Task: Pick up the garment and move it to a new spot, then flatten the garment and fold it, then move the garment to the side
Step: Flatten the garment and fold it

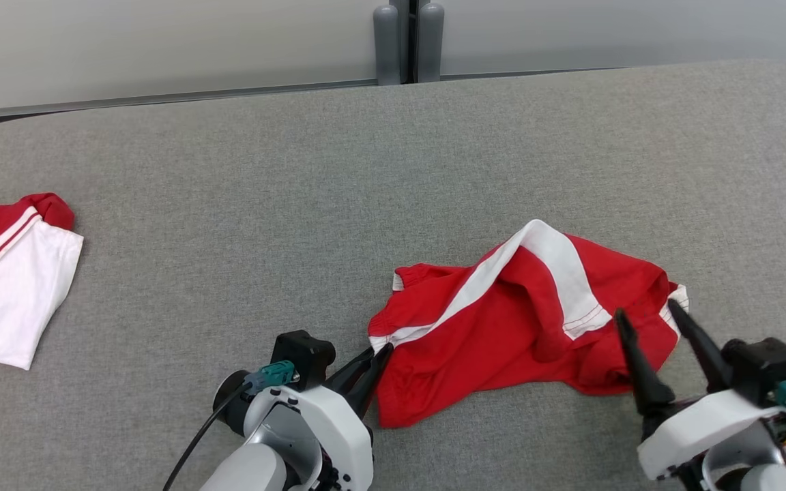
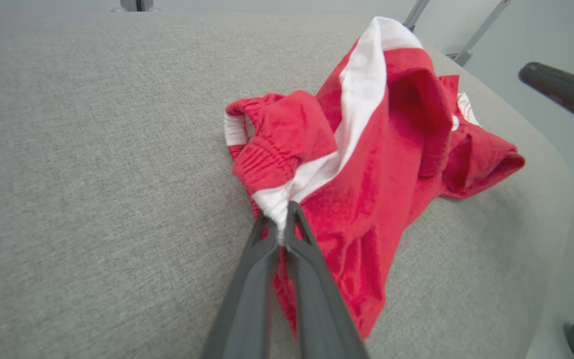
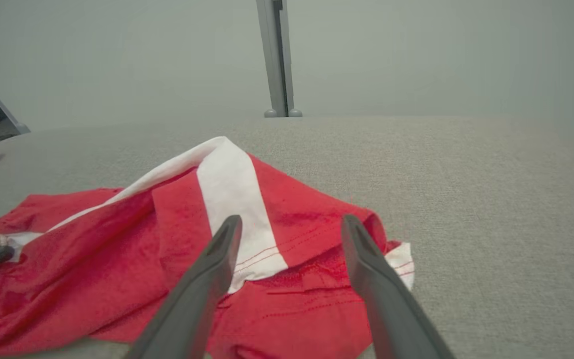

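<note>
Left end effector point(image 1: 383, 350) clamps garment point(image 1: 502, 327) at its edge.

Looks like robot test room or lab, cannot be sure. Big table point(image 1: 434, 150) with grey cloth top and round corners. Plain pale wall panels point(image 1: 161, 48) stand right behind it, joined by grey posts point(image 1: 408, 41). White robot arm point(image 1: 297, 436) reaches in over near table edge. On top lie red garment point(image 1: 488, 341) and second red-and-white piece point(image 1: 4, 286), well apart.

Grey table point(image 1: 297, 204) with crumpled garment point(image 1: 502, 320), second garment point(image 1: 11, 293)
</note>
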Controlling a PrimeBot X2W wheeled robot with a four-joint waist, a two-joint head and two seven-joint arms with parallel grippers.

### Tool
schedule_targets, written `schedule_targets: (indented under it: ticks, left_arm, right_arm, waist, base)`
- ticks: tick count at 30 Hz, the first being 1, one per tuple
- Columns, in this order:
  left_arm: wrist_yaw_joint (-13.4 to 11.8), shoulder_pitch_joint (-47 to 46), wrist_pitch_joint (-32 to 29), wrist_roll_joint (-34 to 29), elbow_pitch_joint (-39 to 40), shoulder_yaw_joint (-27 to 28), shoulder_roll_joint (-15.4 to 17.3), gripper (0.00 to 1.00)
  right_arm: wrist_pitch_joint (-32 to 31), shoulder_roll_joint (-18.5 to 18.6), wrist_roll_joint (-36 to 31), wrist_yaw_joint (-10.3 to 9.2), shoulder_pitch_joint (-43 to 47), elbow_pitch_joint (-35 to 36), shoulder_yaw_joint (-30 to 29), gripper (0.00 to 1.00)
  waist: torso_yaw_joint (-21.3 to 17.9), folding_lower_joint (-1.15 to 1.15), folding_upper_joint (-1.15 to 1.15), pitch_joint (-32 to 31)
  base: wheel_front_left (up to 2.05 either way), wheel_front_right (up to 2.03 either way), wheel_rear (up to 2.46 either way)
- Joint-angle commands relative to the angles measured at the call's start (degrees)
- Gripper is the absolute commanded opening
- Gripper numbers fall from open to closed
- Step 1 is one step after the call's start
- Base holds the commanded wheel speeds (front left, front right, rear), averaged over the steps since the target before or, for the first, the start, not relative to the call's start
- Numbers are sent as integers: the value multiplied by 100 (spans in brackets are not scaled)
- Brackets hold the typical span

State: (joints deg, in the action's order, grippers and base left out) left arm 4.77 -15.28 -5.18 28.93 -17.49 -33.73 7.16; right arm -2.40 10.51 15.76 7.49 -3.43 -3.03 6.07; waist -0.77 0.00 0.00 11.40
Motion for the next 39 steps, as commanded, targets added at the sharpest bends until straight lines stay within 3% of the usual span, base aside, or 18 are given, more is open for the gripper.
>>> schedule_targets:
  ticks: [1, 7, 18, 19, 20, 21, 22, 30, 39]
  left_arm:
    - [-24, -84, 54, 15, 3, 11, 42, 0]
    - [-80, -155, 118, -7, -6, 23, 33, 0]
    - [-95, -309, 232, -47, -84, -30, -8, 0]
    - [-96, -320, 248, -51, -92, -37, -12, 0]
    - [-94, -326, 265, -52, -98, -44, -17, 0]
    - [-94, -328, 281, -54, -110, -50, -20, 0]
    - [-98, -362, 321, -61, -119, -53, -23, 0]
    - [-198, -514, 726, -170, -41, 62, 25, 0]
    - [-523, -961, 1440, -454, 795, 474, 254, 0]
  right_arm:
    - [-114, 60, -62, 0, 139, -31, 281, 100]
    - [-200, 103, 51, -1, 163, -172, 690, 100]
    - [-139, -8, 211, 0, -371, -941, 681, 100]
    - [-135, -20, 285, 0, -422, -1003, 710, 89]
    - [-117, -9, 290, 0, -479, -1054, 741, 49]
    - [-94, 0, 326, 0, -531, -1088, 757, 38]
    - [-26, 21, 342, 0, -625, -1128, 791, 0]
    - [190, 154, 390, 0, -781, -930, 637, 0]
    - [513, 495, 432, 0, -1080, 72, 166, 0]
  waist:
    - [21, 0, 0, 13]
    - [53, 0, 0, 76]
    - [160, 0, 0, 230]
    - [169, 0, 0, 247]
    - [176, 0, 0, 263]
    - [183, 0, 0, 276]
    - [201, 0, 0, 304]
    - [221, 0, 0, 338]
    - [192, 0, 0, 211]
  base:
    - [0, 0, 0]
    - [0, 0, 0]
    - [0, 0, 0]
    - [0, 0, 0]
    - [0, 0, 0]
    - [0, 0, 0]
    - [0, 0, 0]
    - [0, 0, 0]
    - [0, 0, 0]
